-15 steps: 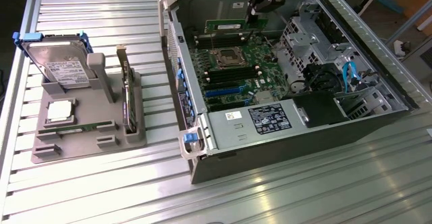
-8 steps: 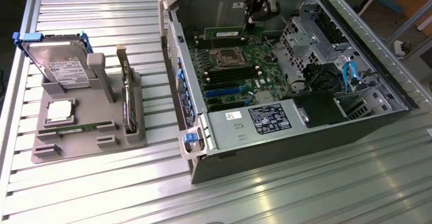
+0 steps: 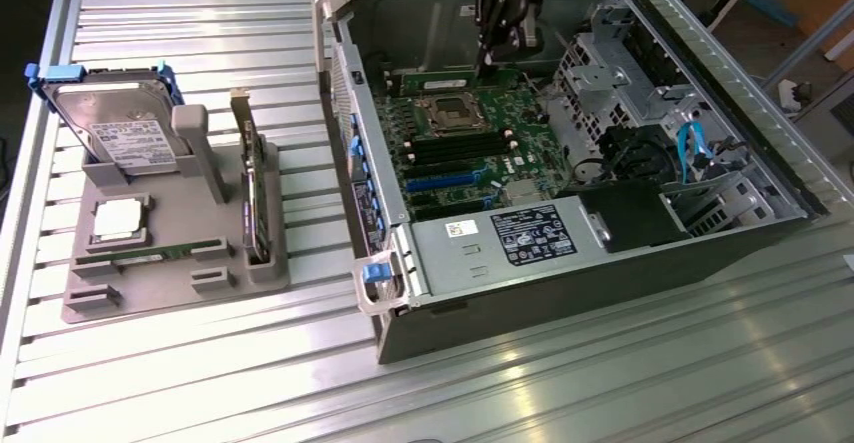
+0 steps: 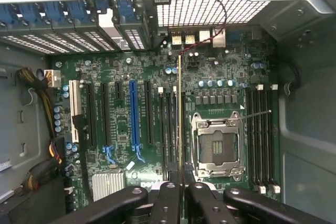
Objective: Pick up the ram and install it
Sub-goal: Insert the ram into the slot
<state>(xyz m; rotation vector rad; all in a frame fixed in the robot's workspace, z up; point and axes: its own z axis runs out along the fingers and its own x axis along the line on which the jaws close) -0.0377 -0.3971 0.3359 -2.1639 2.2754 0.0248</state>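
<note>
Inside the open computer case [image 3: 400, 8], the ram [image 4: 179, 119] is gripped by the hand [image 4: 180, 188], whose fingers are drawn narrow on its upper edge. The stick is carried edge-down, pointing straight from the hand toward the motherboard [image 4: 121, 182]. Its long axis runs parallel to the empty memory slots [image 4: 167, 129] beside the CPU socket [image 4: 216, 145]. It is judged not yet seated.

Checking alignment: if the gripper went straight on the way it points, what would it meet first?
Probably the black memory slots beside the CPU socket, met first by the ram the gripper holds; which slot is unclear.
</note>
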